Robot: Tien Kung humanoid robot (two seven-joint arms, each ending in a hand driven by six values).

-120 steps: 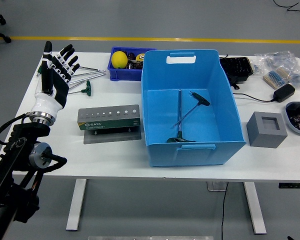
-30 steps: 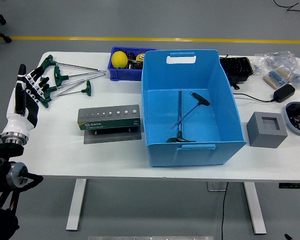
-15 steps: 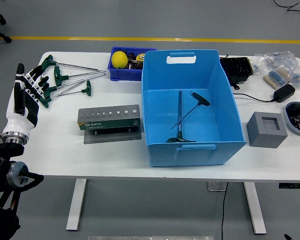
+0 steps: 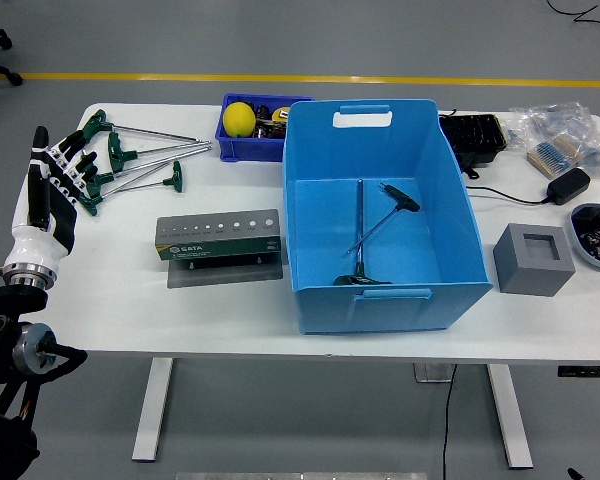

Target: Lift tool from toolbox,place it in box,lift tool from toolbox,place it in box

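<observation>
Head view: left robot hand (image 4: 52,190) fingers spread, empty; T-handle tools (image 4: 140,160) just beside fingertips.

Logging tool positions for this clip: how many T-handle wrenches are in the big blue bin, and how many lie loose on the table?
T-handle wrenches in the blue bin: 2
T-handle wrenches loose on the table, far left: 5
Total: 7

One high head view — looking forward and down over the whole white table (image 4: 130,290), near edge lowest.
</observation>
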